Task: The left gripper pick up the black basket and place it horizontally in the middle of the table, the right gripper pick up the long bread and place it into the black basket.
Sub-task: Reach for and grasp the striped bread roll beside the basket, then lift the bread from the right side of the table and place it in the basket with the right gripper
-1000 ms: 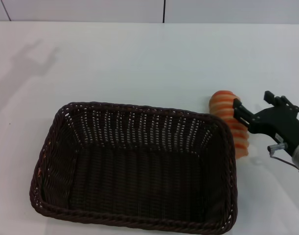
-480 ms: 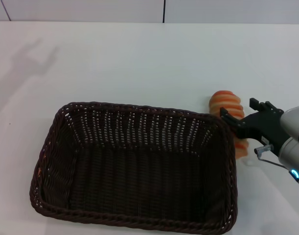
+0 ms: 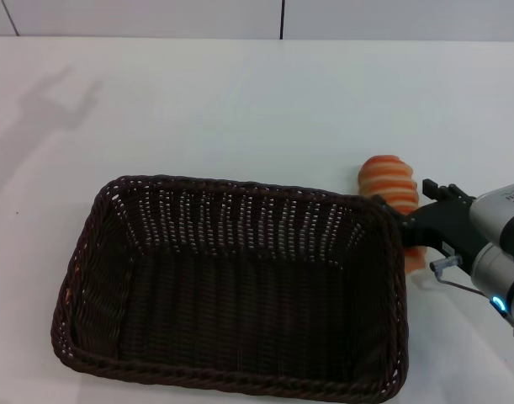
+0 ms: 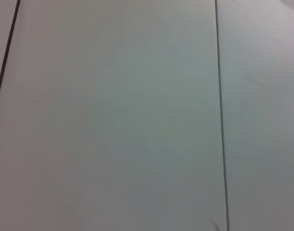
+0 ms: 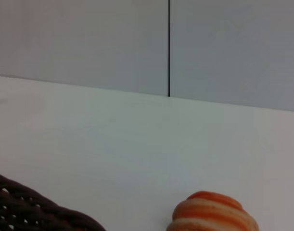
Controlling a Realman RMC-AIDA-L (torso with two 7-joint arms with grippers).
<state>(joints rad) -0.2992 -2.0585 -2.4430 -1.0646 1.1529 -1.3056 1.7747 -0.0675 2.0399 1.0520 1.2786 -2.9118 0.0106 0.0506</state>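
The black basket (image 3: 231,286) is a dark woven tray lying lengthwise on the white table (image 3: 240,101), in the near middle of the head view. The long bread (image 3: 391,181), striped orange and cream, lies on the table against the basket's right end. My right gripper (image 3: 405,202) is low over the bread's middle, with open fingers on either side of it. The right wrist view shows the bread's far end (image 5: 215,211) and a corner of the basket rim (image 5: 36,211). My left gripper is out of view; its wrist view shows only wall panels.
The far table edge meets a grey panelled wall (image 3: 282,17). Bare white tabletop lies behind and to the left of the basket. An arm's shadow (image 3: 55,105) falls on the far left.
My right gripper has moved down and toward the basket, from above the bread's right side to straddling the bread's middle. The basket and the bread have not moved.
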